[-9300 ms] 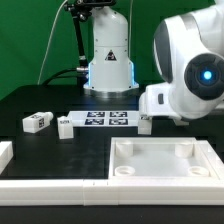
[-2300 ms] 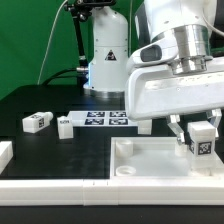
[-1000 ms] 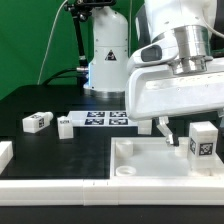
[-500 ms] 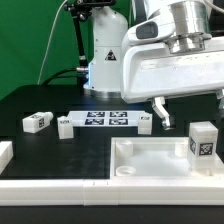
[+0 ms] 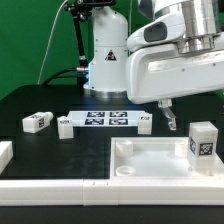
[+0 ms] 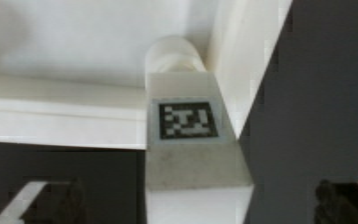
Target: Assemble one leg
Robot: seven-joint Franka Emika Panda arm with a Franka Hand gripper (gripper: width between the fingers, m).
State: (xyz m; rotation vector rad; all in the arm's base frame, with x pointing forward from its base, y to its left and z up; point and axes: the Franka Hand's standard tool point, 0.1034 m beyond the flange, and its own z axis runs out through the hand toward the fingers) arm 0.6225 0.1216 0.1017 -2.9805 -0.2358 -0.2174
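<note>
A leg (image 5: 203, 142), a small white block with a tag on its face, stands upright in the near corner of the large white tray-like piece (image 5: 150, 160) on the exterior view's right. My gripper (image 5: 195, 110) is open and empty above the leg, clear of it; one finger (image 5: 168, 116) shows, the other is cut off by the frame edge. In the wrist view the leg (image 6: 194, 110) stands in the tray's corner socket (image 6: 87, 90), below and between my spread fingertips (image 6: 34, 205).
Three more small white blocks lie on the black table: two at the exterior view's left (image 5: 37, 122) (image 5: 65, 127) and one by the marker board's right end (image 5: 145, 123). The marker board (image 5: 107, 119) lies mid-table. A white piece (image 5: 5, 152) sits at the left edge.
My gripper let go of the leg in the tray's corner, opened, and has risen away from it. The leg stays upright.
</note>
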